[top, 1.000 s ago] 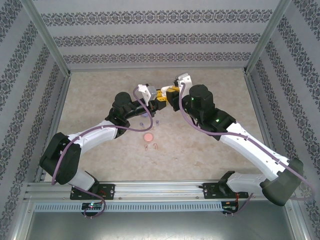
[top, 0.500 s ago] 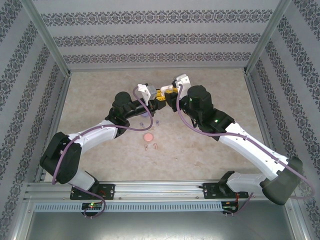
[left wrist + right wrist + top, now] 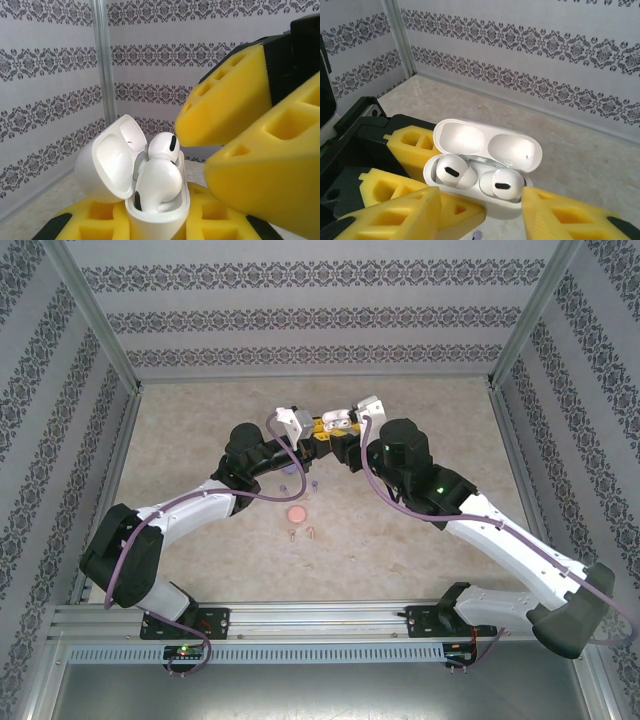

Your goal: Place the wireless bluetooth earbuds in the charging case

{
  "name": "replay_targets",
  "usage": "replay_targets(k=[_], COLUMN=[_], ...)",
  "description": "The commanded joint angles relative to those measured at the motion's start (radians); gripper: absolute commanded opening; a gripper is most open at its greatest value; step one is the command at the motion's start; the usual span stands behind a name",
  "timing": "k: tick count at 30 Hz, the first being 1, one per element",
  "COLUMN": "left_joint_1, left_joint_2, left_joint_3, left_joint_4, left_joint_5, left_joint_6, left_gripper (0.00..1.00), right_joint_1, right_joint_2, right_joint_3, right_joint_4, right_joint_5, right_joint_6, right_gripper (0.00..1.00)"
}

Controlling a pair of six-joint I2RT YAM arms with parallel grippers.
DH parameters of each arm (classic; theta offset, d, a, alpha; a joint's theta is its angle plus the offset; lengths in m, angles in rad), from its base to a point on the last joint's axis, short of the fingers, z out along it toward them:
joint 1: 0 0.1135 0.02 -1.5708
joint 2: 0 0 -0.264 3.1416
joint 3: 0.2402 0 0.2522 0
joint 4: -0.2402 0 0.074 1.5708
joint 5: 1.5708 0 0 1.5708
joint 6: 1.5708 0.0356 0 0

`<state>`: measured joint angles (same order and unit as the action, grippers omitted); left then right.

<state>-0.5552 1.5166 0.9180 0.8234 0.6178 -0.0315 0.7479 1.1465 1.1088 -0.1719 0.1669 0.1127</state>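
Over the far middle of the table (image 3: 180, 420), the left hand (image 3: 318, 432) is clamped shut on the body of a white case (image 3: 157, 220), holding it upright with its lid (image 3: 107, 167) swung back. A pair of white earbuds (image 3: 451, 171) sits inside, heads up, 1 in each well. They look seated, or very nearly.

The right hand (image 3: 505, 215) hangs just beside the case with its fingers apart, gripping nothing.

To my eye this pair is done. The next move is either a light press on the heads to be sure, or a nudge on the lid to close it. That calls for a small, gentle motion, since the 2 hands are nearly touching and a knock could twist the case in its grip.

Nearer the arm bases lie a pink case (image 3: 297, 512) and loose earbuds (image 3: 311, 532), close together, so any reach there needs care. The walls stand well away, and open table lies on both sides.
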Motion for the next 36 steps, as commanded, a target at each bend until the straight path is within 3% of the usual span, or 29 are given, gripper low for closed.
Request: replay_targets(k=[1, 8, 15, 21, 24, 29, 32, 36], left_joint_1=[-0.002, -0.002, -0.002, -0.002, -0.002, -0.002, -0.004, -0.014], left_joint_2=[0.0, 0.013, 0.023, 0.027, 0.033, 0.043, 0.049, 0.06], left_joint_3=[0.041, 0.039, 0.025, 0.007, -0.002, -0.001, 0.005, 0.025], left_joint_4=[0.084, 0.085, 0.083, 0.085, 0.083, 0.052, 0.025, -0.026], left_joint_5=[-0.008, -0.01, -0.006, -0.001, 0.01, 0.071, 0.12, 0.172], left_joint_6=[-0.007, -0.001, 0.016, 0.03, 0.041, 0.071, 0.091, 0.125], left_gripper=[0.0, 0.0, 0.0, 0.0, 0.0, 0.0, 0.0, 0.0], right_joint_1=[-0.015, -0.067, -0.163, -0.255, -0.295, -0.33, -0.335, -0.335], right_joint_2=[-0.03, -0.083, -0.134, -0.062, 0.021, 0.2, 0.314, 0.442], right_joint_3=[-0.025, 0.014, 0.088, 0.233, 0.319, 0.487, 0.598, 0.721], right_joint_4=[-0.043, -0.072, -0.108, -0.235, -0.314, -0.418, -0.483, -0.561], right_joint_5=[-0.037, -0.136, -0.17, -0.211, -0.253, -0.357, -0.419, -0.479], right_joint_6=[0.029, 0.106, 0.24, 0.333, 0.362, 0.374, 0.375, 0.382], right_gripper=[0.51, 0.68, 0.74, 0.72, 0.61, 0.25, 0.08, 0.0])
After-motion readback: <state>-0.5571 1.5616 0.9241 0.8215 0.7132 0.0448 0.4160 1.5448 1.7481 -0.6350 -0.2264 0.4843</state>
